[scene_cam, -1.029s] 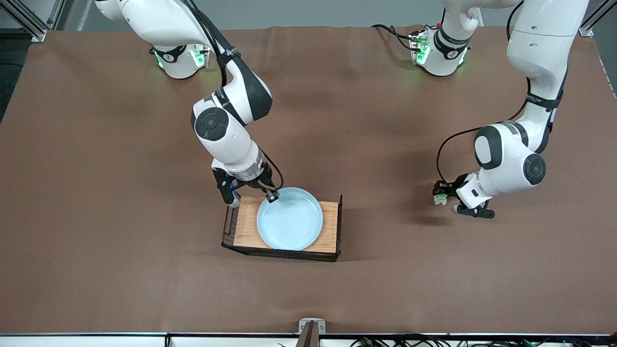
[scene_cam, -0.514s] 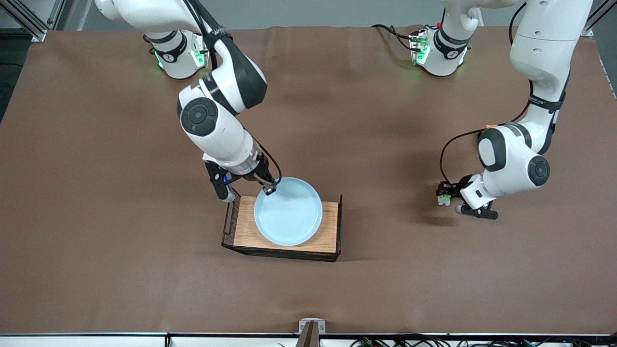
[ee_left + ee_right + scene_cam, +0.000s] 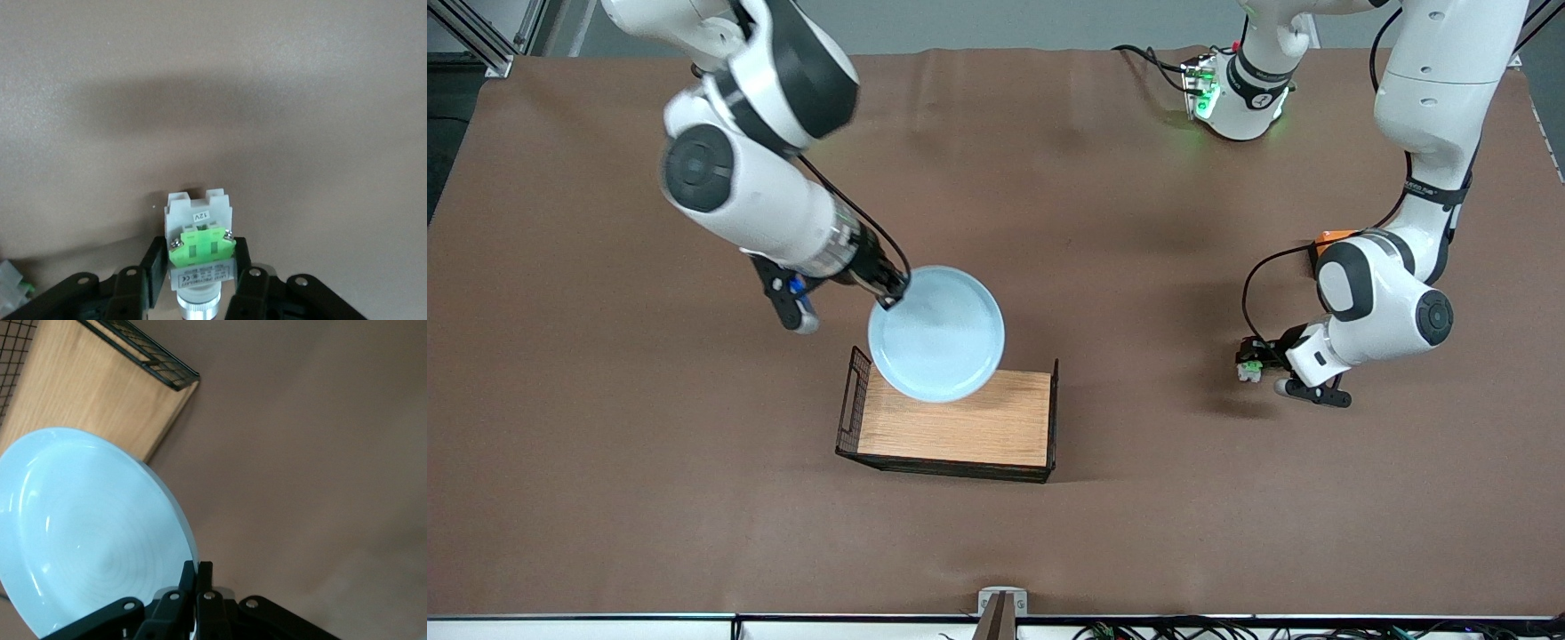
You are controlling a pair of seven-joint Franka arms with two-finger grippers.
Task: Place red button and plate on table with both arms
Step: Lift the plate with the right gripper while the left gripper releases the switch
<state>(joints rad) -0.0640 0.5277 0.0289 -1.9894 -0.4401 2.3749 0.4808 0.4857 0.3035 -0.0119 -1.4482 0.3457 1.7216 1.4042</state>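
Observation:
My right gripper (image 3: 891,298) is shut on the rim of the pale-blue plate (image 3: 936,333) and holds it tilted in the air over the wooden tray's edge. In the right wrist view the plate (image 3: 87,527) fills one side, with my right gripper (image 3: 198,577) pinching its rim. My left gripper (image 3: 1249,364) is shut on the red button (image 3: 1248,369), a white-grey block with a green middle, low over the brown table (image 3: 605,444) toward the left arm's end. In the left wrist view the button (image 3: 199,250) sits between the fingers of my left gripper (image 3: 199,270).
The wooden tray (image 3: 960,427) with black wire ends stands in the middle of the table, below the lifted plate; it also shows in the right wrist view (image 3: 87,393). An orange box (image 3: 1329,237) peeks out by the left arm's elbow.
My right gripper has lifted the plate off the tray and carried it up and toward the right arm's base. My left gripper has shifted only slightly with the button.

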